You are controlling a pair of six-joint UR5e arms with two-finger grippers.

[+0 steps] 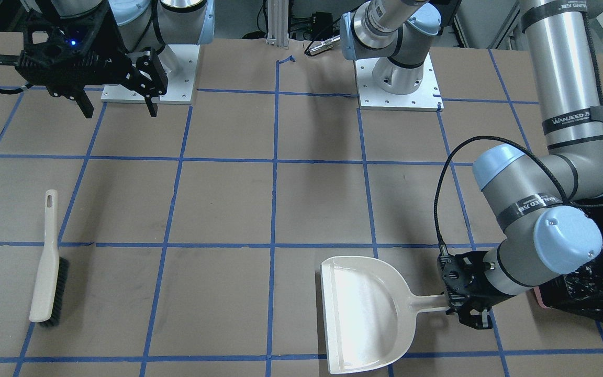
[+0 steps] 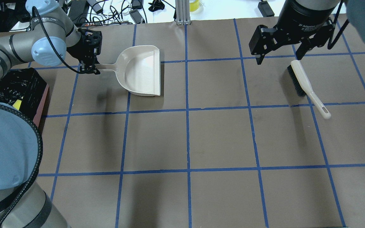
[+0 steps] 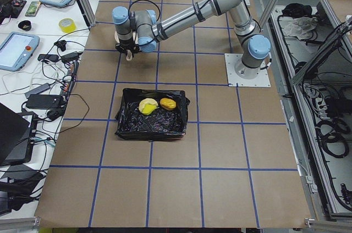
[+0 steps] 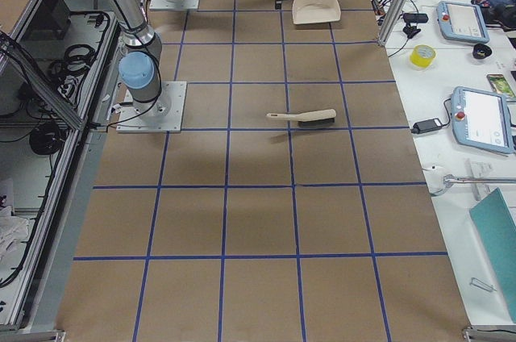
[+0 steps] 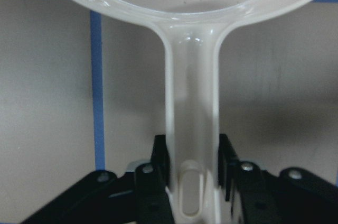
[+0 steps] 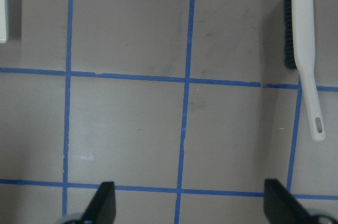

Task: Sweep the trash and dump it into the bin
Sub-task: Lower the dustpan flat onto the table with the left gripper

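"Is the trash (image 3: 147, 106) in the bin (image 3: 125, 128)?"

"Yes; yellow and orange bits lie inside it; I think the job is almost done."

"And the dustpan (image 1: 369, 314)?"

"Empty, near the bin; the left gripper (image 5: 193, 155) squeezes its handle; the right gripper (image 2: 278, 57) is wide open, holding nothing; the brush (image 2: 299, 79) lies far from the bin."

"What's left?"

"Maybe just letting go."

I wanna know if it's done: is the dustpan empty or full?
Empty. The dustpan is bare inside; two yellow pieces lie in the bin.
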